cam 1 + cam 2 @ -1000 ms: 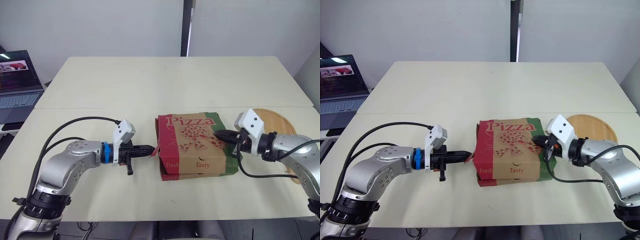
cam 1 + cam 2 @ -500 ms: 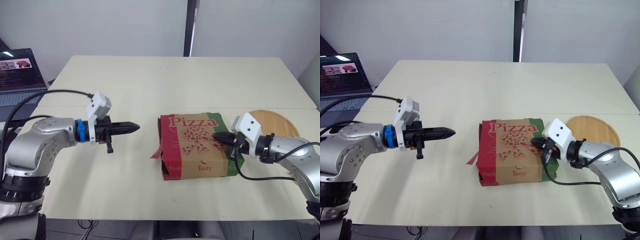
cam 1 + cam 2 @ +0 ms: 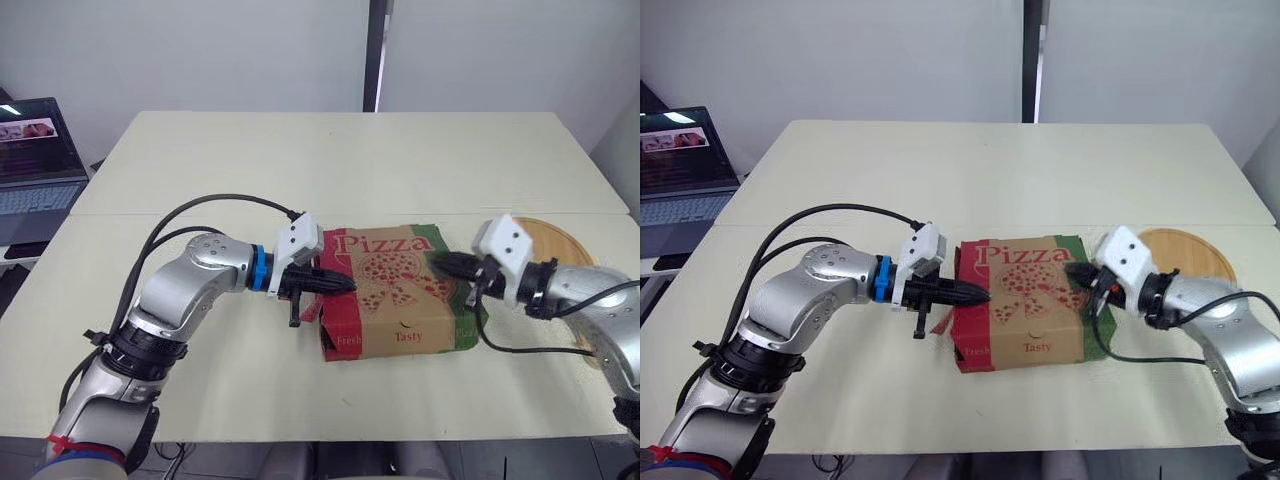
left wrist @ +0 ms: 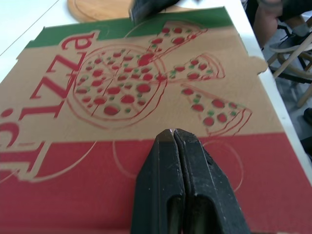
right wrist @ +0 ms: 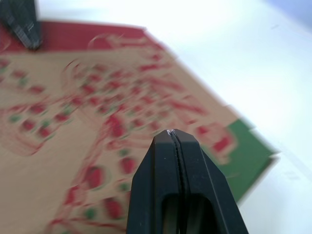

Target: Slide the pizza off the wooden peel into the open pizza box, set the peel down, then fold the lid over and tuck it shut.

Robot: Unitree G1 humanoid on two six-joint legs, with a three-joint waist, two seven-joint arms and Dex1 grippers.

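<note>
**Closed lid with a gripper over each side; tuck being judged unfinished**

The pizza box [image 3: 395, 290] is being seen near the front of the table [image 3: 330, 160], with its printed lid [image 3: 385, 268] folded over the base. What is lying inside is being hidden by the lid.

The left gripper [image 3: 348, 285] is being held with its two fingers pressed together and nothing between them, the tip over the red strip at the lid's left edge. Whether it is touching the card or hovering just above cannot be told. The right gripper [image 3: 437, 263] is likewise being kept closed and empty, its tip at the green strip on the opposite edge. The peel [image 3: 560, 240] is lying flat on the table just beyond the right gripper, so that step is being taken as done.

A red side flap [image 3: 312, 308] is sticking out at the box's left side, so the tucking is being judged incomplete.

The box is being judged light and thin-walled: card that is being bent easily and likely to be dented by a hard poke. The lid is best being pushed near its edges, over the walls, not mid-panel. The flap is best being nudged inward at its free edge while the far side is being steadied, since so light a box is likely to slide on the smooth tabletop.
</note>
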